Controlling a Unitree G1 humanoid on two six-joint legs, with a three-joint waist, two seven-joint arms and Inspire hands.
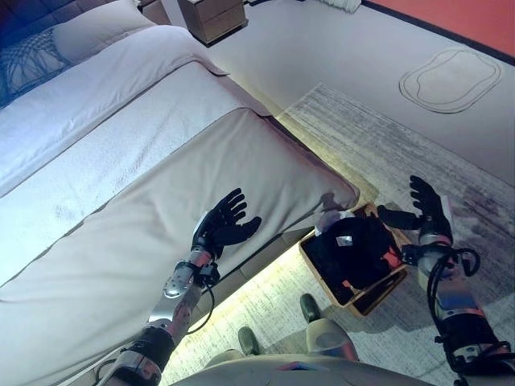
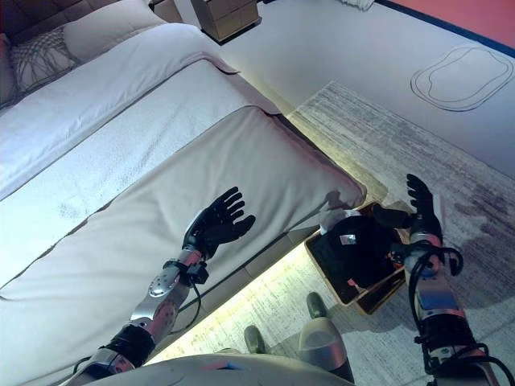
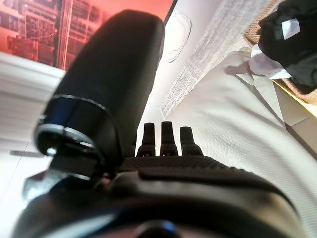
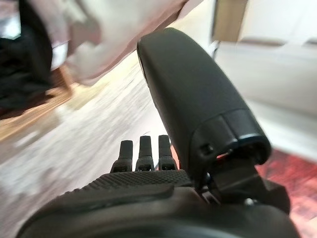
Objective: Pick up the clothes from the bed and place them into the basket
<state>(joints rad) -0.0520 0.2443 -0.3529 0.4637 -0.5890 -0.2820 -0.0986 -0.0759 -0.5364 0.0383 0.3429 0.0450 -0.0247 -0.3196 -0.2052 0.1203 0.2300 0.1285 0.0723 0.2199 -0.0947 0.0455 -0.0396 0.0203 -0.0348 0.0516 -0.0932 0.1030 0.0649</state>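
Dark clothes (image 1: 358, 249) lie heaped in the basket (image 1: 366, 299), at 4 o'clock from the bed (image 1: 145, 193); bed shows none. Soft, light, floppy: best pinched at a bunched fold. Left hand (image 1: 221, 225) and right hand (image 1: 428, 207): fingers spread, empty.

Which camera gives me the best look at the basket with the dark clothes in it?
The left eye view: the whole basket shows on the rug by the bed corner, dark clothes piled inside. The right eye view shows it much the same. The left wrist view catches one edge; the right wrist view only a blur.
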